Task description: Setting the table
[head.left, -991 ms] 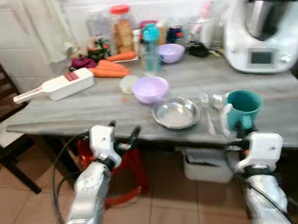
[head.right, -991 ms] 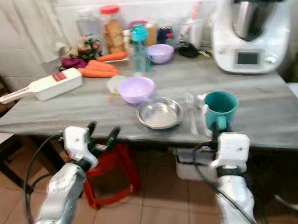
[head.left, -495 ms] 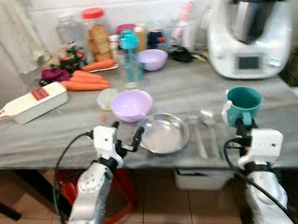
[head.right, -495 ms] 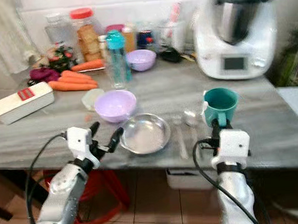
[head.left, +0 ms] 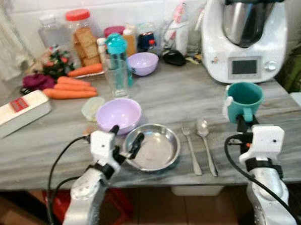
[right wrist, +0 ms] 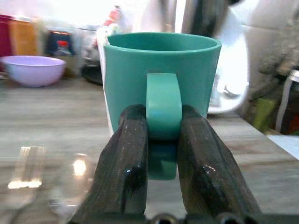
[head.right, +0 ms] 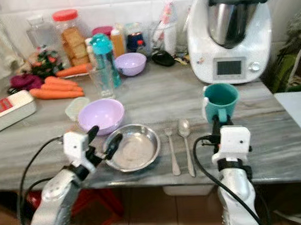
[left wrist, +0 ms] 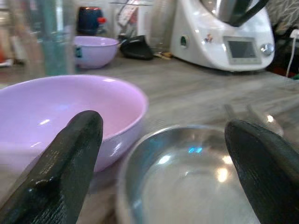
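A teal mug point(head.left: 244, 97) is held above the grey table point(head.left: 51, 148) at the right, and my right gripper point(head.left: 241, 122) is shut on its handle point(right wrist: 163, 109). In the right wrist view both fingers point(right wrist: 126, 158) press the handle's sides. Left of the mug lie a spoon point(head.left: 205, 140) and a fork point(head.left: 190, 146), side by side. A steel plate point(head.left: 155, 150) sits near the front edge, with a lilac bowl point(head.left: 119, 114) just behind it to the left. My left gripper point(head.left: 126, 136) is open, hovering at the plate's left rim with nothing between its fingers point(left wrist: 70, 158).
A white food processor point(head.left: 244, 32) stands at the back right. A blue bottle point(head.left: 116, 56), a small lilac bowl point(head.left: 143, 63), jars and carrots point(head.left: 68, 89) crowd the back left. A white slicer point(head.left: 14, 112) lies at the left edge.
The camera has come closer to the table and shifted. My left gripper has moved from near the table edge to the plate's rim. The right gripper stays shut on the mug handle.
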`<state>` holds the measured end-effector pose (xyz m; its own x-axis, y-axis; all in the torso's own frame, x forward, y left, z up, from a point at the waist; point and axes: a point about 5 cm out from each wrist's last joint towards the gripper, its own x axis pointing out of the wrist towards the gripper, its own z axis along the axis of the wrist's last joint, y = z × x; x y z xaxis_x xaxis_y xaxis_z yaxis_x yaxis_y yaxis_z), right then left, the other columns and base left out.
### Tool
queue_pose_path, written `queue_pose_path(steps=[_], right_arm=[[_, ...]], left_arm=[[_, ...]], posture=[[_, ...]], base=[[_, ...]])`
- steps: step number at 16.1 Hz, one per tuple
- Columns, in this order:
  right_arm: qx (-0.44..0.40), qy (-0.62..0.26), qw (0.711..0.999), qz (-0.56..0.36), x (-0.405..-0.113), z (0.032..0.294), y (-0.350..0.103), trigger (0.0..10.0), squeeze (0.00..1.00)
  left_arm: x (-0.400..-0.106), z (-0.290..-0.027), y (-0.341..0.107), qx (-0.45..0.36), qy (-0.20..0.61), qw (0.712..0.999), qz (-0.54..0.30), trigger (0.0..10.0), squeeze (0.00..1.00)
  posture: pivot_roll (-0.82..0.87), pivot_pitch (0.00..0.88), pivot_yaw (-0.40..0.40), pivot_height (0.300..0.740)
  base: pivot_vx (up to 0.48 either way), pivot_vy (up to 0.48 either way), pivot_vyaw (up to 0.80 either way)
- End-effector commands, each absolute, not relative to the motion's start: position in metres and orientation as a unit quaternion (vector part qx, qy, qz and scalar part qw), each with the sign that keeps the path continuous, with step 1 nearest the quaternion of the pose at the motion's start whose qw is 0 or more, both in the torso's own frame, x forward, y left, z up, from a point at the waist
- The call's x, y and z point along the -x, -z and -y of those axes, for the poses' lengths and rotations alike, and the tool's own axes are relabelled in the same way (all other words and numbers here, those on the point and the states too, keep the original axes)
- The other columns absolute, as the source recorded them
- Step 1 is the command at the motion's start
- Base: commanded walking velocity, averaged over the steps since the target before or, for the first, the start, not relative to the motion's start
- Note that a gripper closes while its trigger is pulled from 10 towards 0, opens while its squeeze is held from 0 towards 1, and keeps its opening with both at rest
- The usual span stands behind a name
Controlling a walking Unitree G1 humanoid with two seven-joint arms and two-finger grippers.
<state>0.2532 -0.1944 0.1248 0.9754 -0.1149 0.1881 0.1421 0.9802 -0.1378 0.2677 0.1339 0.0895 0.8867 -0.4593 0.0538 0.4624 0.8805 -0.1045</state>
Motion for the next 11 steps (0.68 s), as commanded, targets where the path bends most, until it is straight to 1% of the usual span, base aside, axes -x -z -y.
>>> queue_pose_path(steps=[1, 3, 7, 8, 11], right_arm=[[0.073, 0.055, 0.991, 0.099, -0.257, 0.191, -0.130, 10.0, 0.00], [0.076, 0.043, 0.991, 0.102, -0.260, 0.191, -0.132, 10.0, 0.00], [0.053, -0.036, 0.992, 0.107, -0.273, 0.183, -0.139, 10.0, 0.00], [0.047, -0.065, 0.991, 0.111, -0.280, 0.180, -0.144, 10.0, 0.00], [0.047, -0.107, 0.987, 0.107, -0.303, 0.174, -0.147, 10.0, 0.00]], left_arm=[[-0.265, -0.140, -0.092, 0.055, 0.247, 0.967, 0.017, 10.0, 0.00], [-0.261, -0.141, -0.092, 0.048, 0.265, 0.963, 0.016, 10.0, 0.00], [-0.256, -0.144, -0.091, 0.040, 0.275, 0.961, 0.009, 10.0, 0.00], [-0.255, -0.144, -0.091, 0.042, 0.277, 0.960, 0.008, 10.0, 0.00], [-0.256, -0.144, -0.092, 0.039, 0.284, 0.958, 0.007, 10.0, 0.00]], posture=[[-0.03, 0.000, 0.030, 0.740], [-0.03, 0.000, 0.029, 0.740], [-0.02, 0.000, 0.038, 0.740], [-0.02, 0.000, 0.041, 0.740], [-0.01, 0.000, 0.041, 0.740]], base=[[0.000, 0.000, 0.00], [0.000, 0.000, 0.00], [0.000, 0.000, 0.00], [0.000, 0.000, 0.00], [0.000, 0.000, 0.00]])
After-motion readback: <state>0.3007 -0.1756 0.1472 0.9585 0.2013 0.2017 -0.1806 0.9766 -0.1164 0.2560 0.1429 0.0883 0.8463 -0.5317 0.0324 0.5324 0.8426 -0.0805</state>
